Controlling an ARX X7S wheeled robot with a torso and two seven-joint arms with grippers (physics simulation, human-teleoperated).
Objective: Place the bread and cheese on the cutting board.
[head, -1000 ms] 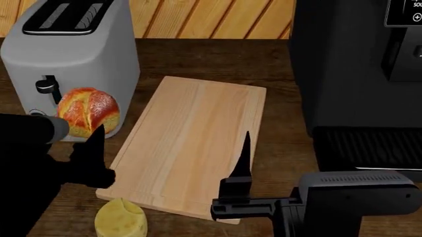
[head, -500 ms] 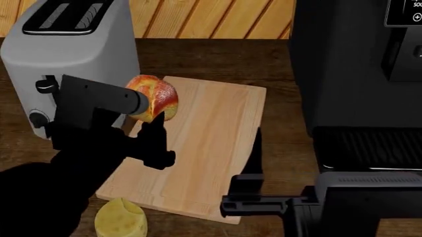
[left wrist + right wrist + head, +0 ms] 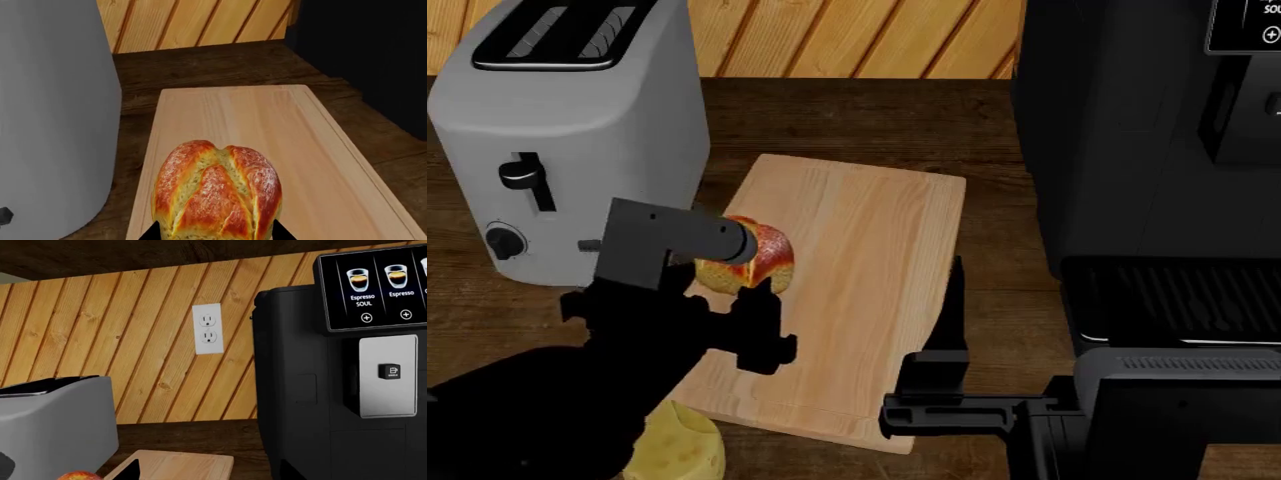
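So I've got the bread roll (image 3: 761, 262) pinched in my left hand (image 3: 747, 285), hanging over the left side of the cutting board (image 3: 854, 260), right next to the toaster (image 3: 574, 140). Looks like I just need to lower it and let go. Cheese (image 3: 681, 448) is on the bench off the board's near corner, so that's next. Right hand (image 3: 941, 340) idles beside the board; can't tell if it's open.

Dark wooden counter (image 3: 868, 110) bearing toaster (image 3: 567, 130), cutting board (image 3: 854, 260), cheese (image 3: 681, 450), coffee machine (image 3: 1148, 150).

Head looks down; wrists sit low, apparently sharing the cutting board (image 3: 854, 270).
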